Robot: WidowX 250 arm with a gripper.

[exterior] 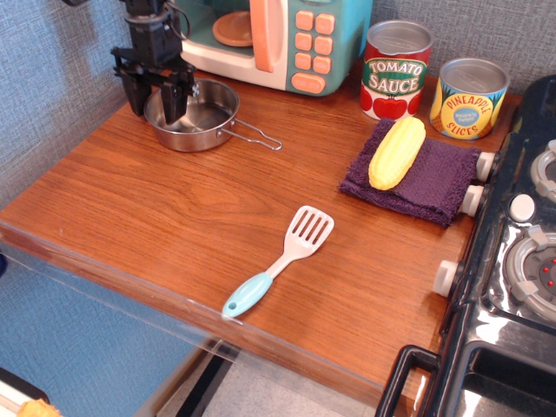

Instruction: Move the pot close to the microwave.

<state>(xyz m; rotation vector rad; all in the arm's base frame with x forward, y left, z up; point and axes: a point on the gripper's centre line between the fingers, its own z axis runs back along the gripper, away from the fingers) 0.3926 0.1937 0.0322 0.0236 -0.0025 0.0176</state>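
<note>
Gripper (157, 94) jaws stand apart astride the near-left rim of the pot (193, 115), which sits on the counter just below the microwave (274, 39). Rising straight up should avoid nudging it. Far right, can labels read "Tomato Sauce" (395, 69) and "Pineapple Slices" (468, 98).
</note>
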